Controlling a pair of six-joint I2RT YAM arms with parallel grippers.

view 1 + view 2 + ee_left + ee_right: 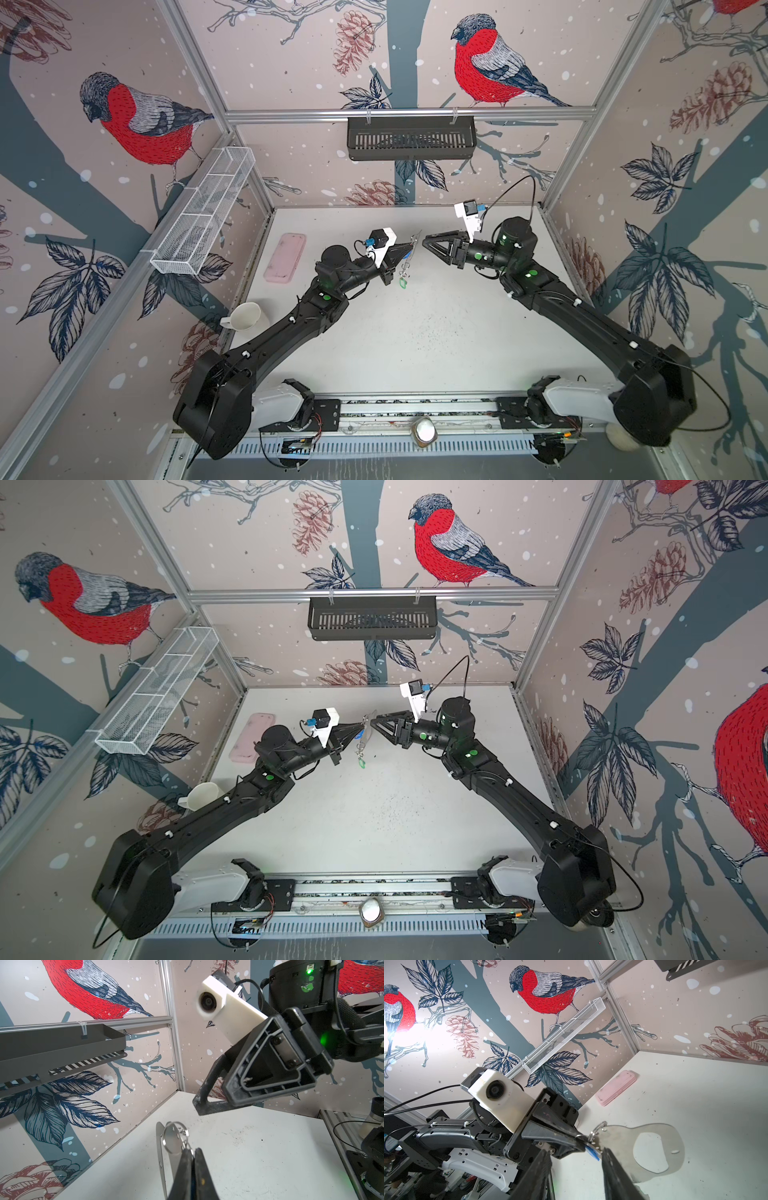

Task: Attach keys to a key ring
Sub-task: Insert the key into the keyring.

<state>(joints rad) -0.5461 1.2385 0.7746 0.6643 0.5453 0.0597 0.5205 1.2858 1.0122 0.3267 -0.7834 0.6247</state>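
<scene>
Key ring [620,1140] hangs in the air over the far middle of the table [415,340], pinched at one edge by the left gripper [194,1150], whose jaws are clamped tight. A green-tagged key [403,283] dangles beneath. The right gripper [424,242] faces it just beside, jaws partly apart, holding nothing. A mug [245,316] sits near left. A mesh basket [203,212] hangs on the left wall and a black basket [411,139] on the far one; I cannot tell what is in them.

No text, label, brand, number or sign can be read in any of the views.
</scene>
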